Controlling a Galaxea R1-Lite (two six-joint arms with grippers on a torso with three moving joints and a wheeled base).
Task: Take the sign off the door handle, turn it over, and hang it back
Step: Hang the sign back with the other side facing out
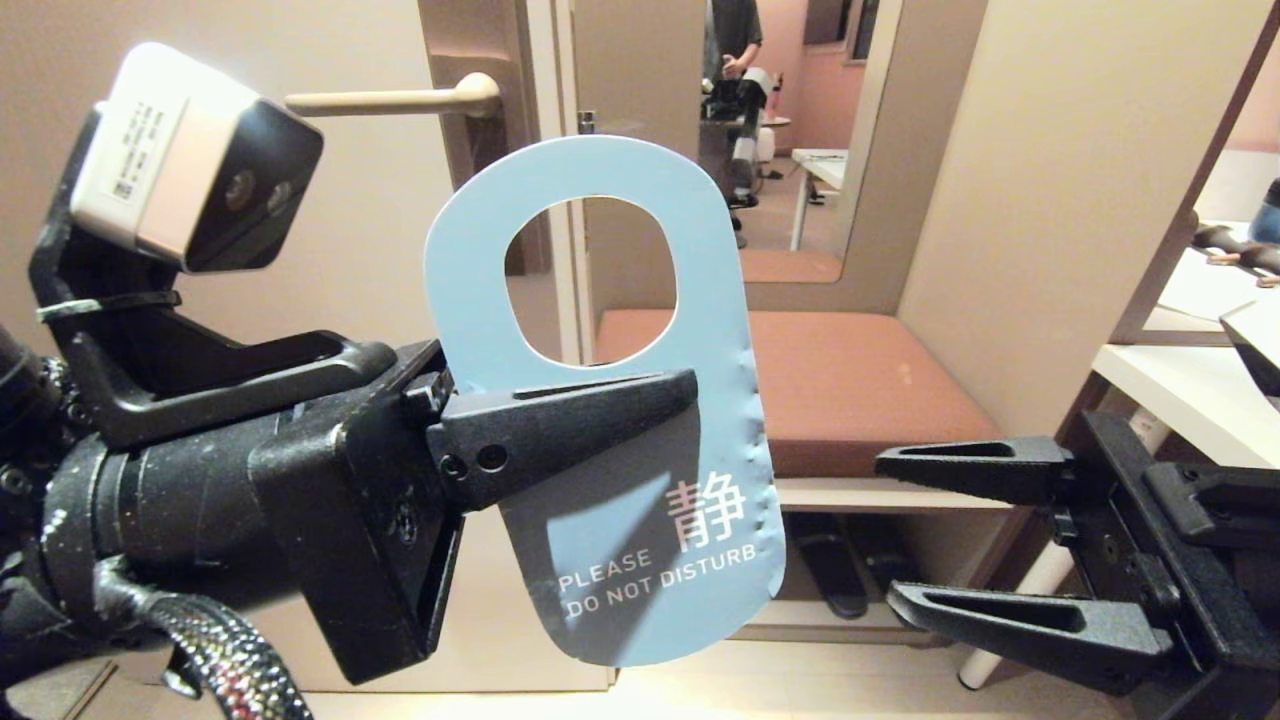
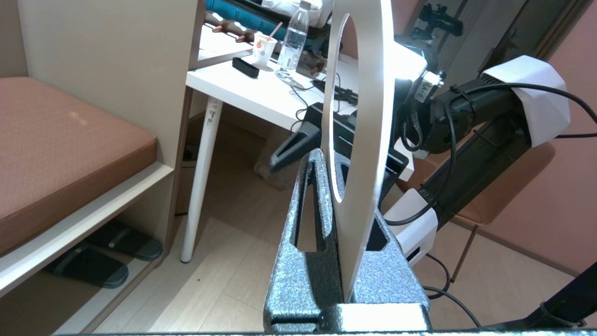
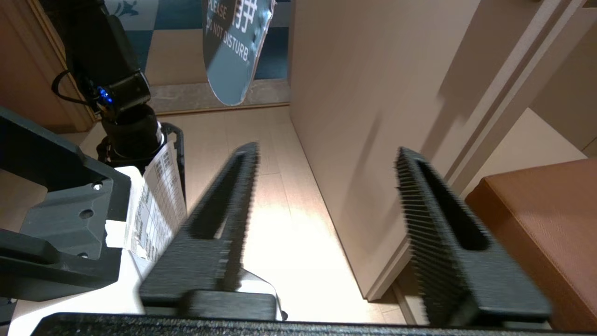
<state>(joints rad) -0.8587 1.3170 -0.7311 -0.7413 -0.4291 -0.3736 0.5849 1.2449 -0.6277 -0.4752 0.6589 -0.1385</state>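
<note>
The blue-grey sign (image 1: 640, 590) hangs upright in mid-air, off the door handle (image 1: 400, 100), with its hole at the top and "PLEASE DO NOT DISTURB" facing me. My left gripper (image 1: 680, 390) is shut on the sign's middle, just under the hole. In the left wrist view the sign (image 2: 368, 140) shows at a steep slant, pale side out, pinched between the fingers of my left gripper (image 2: 332, 161). My right gripper (image 1: 886, 530) stands open and empty, a short way right of the sign's lower half. The right wrist view shows my right gripper (image 3: 326, 149) with the sign (image 3: 233, 56) ahead of it.
The handle's brown-grey backplate (image 1: 480, 110) sits on the door, up and left of the sign. A bench with a brown cushion (image 1: 860, 390) stands behind, with slippers (image 1: 830, 575) below it. A white table (image 1: 1190, 390) is at the right. A person (image 1: 735, 40) shows far back.
</note>
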